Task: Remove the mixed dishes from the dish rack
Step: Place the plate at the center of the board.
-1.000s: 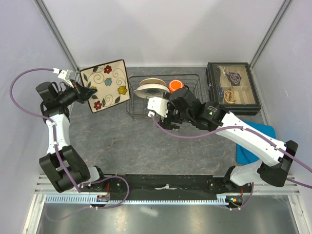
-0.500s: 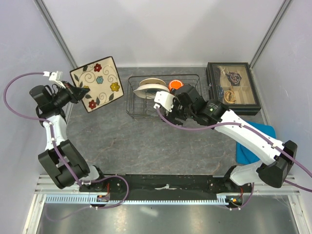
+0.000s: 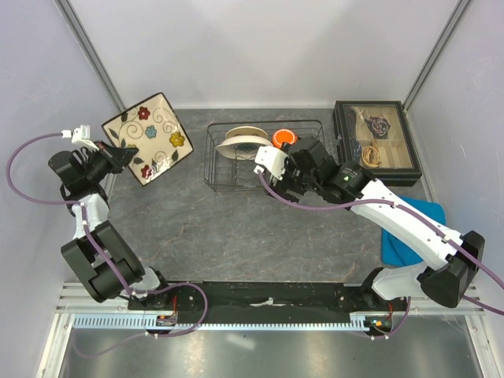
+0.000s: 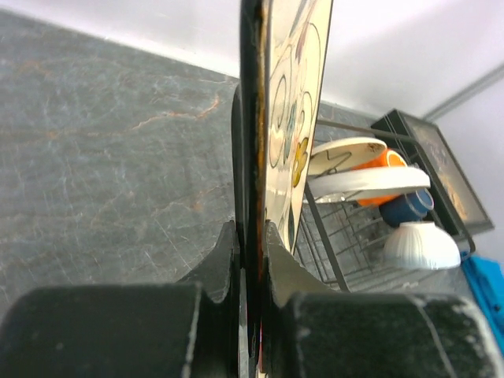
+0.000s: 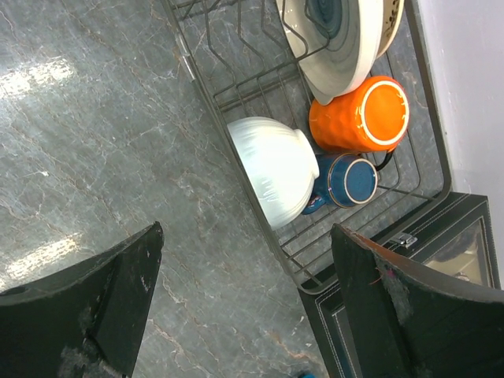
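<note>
Near the tabletop's left edge, the left gripper [image 3: 118,155] pinches the square cream flower-patterned plate [image 3: 148,138] by its rim: stiff, glazed, likely slippery, breakable. Slightly nearer the front, the right gripper [image 5: 246,232] hangs spread over the dark wire dish rack [image 5: 193,67]; its ribbed white bowl [image 5: 276,165] wants a rim grip.

Dish rack [image 3: 209,157] as centre, square plate [image 3: 148,138] up in the air left of it, round plate [image 3: 244,142] in its left slots, cup [image 5: 360,116], mug [image 5: 350,179] and bowl [image 5: 272,165] in its right end, lidded box [image 3: 374,142] just right of it.
</note>
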`<state>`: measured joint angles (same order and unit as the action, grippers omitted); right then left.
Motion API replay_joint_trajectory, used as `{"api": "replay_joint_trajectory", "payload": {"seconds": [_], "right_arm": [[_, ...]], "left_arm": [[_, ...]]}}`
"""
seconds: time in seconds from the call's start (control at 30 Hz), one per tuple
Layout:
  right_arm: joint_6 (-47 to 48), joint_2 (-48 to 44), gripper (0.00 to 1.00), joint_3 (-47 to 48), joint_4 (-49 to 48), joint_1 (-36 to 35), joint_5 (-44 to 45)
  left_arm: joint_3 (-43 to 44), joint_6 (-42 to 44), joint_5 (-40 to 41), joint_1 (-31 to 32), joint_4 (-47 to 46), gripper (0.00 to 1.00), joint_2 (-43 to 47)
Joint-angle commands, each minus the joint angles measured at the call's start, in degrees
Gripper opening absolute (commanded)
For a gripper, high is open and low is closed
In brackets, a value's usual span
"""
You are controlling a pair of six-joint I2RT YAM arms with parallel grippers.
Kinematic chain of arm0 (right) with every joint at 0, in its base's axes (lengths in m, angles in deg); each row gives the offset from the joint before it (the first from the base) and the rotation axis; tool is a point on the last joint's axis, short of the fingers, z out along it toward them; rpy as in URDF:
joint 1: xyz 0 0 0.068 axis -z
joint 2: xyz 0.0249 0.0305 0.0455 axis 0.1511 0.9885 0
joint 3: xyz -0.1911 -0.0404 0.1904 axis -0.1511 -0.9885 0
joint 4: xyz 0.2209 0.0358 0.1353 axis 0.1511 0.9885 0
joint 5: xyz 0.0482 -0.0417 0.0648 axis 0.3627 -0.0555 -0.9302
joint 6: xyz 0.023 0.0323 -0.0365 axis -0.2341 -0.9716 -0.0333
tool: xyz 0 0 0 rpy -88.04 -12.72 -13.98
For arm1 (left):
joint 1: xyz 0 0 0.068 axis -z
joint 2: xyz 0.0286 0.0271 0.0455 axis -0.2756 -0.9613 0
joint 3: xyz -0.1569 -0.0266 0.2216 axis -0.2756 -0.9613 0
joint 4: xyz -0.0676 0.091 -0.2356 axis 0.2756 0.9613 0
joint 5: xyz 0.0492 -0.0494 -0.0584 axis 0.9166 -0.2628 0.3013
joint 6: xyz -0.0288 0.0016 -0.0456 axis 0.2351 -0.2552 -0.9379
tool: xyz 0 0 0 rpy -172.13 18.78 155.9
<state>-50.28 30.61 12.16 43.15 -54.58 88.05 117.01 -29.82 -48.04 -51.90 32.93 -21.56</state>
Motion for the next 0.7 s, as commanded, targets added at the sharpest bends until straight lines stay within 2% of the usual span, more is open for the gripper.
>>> {"api": "replay_joint_trajectory", "payload": {"seconds": [0.0,0.33,0.53,0.67], "right_arm": [[-1.21,-0.31,0.95,-1.05,-2.24,0.19,-1.16],[-1.38,2.41,0.95,-1.67,-3.38,0.62,-1.6],[-1.56,2.59,0.95,-1.75,-3.9,0.89,-2.04],[-2.17,2.33,0.95,-2.81,-5.04,1.33,-2.48]], "left_arm": [[-2.11,-10.4,4.47,-0.31,-14.01,0.01,-0.46],[-8.01,-22.44,8.42,-0.14,-27.45,0.02,-8.64],[-10.91,-32.19,11.94,0.74,-39.13,0.02,-16.28],[-10.74,-38.43,15.0,2.06,-43.72,0.02,-21.64]]}}
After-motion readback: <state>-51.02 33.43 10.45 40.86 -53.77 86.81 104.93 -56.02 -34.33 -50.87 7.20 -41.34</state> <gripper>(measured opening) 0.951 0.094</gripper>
